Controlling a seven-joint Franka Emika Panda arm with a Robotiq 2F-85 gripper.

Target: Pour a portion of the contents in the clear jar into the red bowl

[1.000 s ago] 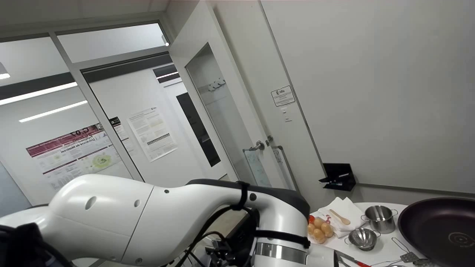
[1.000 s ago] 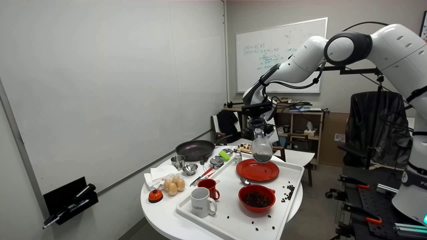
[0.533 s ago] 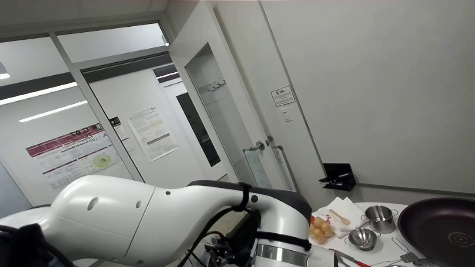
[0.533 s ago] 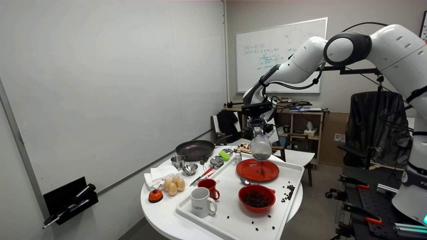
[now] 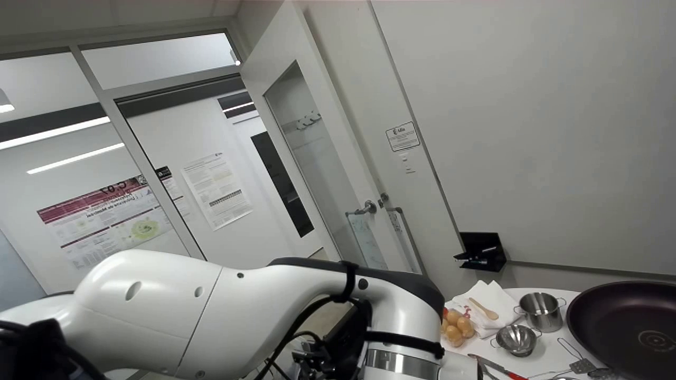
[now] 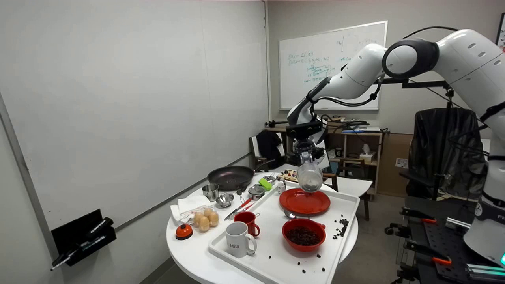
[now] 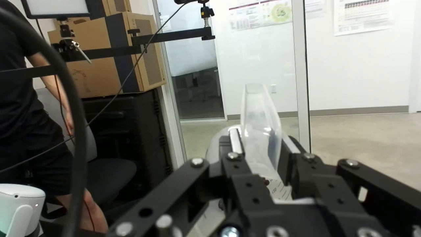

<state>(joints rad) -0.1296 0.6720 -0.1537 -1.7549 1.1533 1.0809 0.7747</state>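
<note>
My gripper (image 6: pixel 306 151) is shut on the handle of the clear jar (image 6: pixel 309 178), which hangs tilted with its wide part down. The jar looks nearly free of dark contents in an exterior view. In the wrist view the handle (image 7: pixel 258 131) stands between the fingers (image 7: pixel 260 148). A few dark red bits (image 7: pixel 266 181) and printed scale marks show on the jar there. The red bowl (image 6: pixel 303 247) stands on the tray, holding dark beans. The jar is above tray height and appears in front of the red plate; its exact position over the bowl cannot be told.
The white tray (image 6: pixel 272 258) also bears the red plate (image 6: pixel 300 201), a red mug (image 6: pixel 246 221), a white mug (image 6: pixel 236 240), a spoon (image 6: pixel 289 214) and loose beans (image 6: pixel 341 228). Steel bowls (image 6: pixel 225 200), eggs (image 6: pixel 205 220), knives (image 6: pixel 238 208) and a large dark pan (image 6: pixel 230 177) stand beside the tray.
Dark contents sat in the jar's lower part one second ago. Half a second ago dark bits were falling below the jar; now none fall. The arm has barely moved.
</note>
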